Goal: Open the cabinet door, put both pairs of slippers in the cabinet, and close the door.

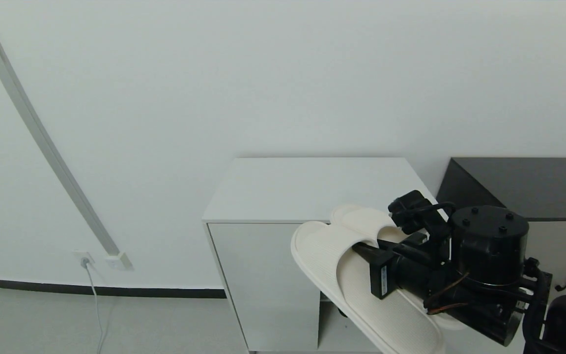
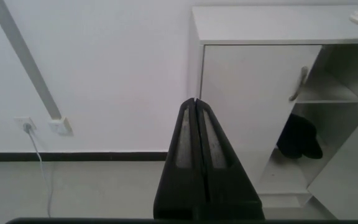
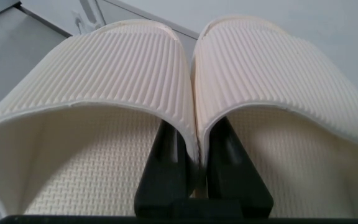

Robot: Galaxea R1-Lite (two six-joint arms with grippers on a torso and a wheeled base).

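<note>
The white slippers (image 1: 329,255) hang in the air in front of the cabinet (image 1: 312,189), at about four o'clock in the head view. They sit side by side with their toes toward ten o'clock. The right gripper (image 3: 194,149) is clamped on them, one finger inside each slipper, pinching the two inner walls together.

The cabinet stands against the wall at about five o'clock. Its left door (image 2: 253,106) is closed and its right half stands open. In the open half, dark slippers (image 2: 300,138) lie on the bottom, below a shelf (image 2: 328,93). The left gripper (image 2: 196,106) is pressed closed on nothing, out in front of the left door and well apart from it.

At three o'clock from the cabinet stands a dark-topped sideboard (image 1: 523,184). At eight o'clock in the head view there is a wall socket (image 1: 83,258) with a cable (image 1: 97,305) dropping to the floor. From just beside the socket a grey strip (image 1: 42,137) climbs the wall toward eleven o'clock.
</note>
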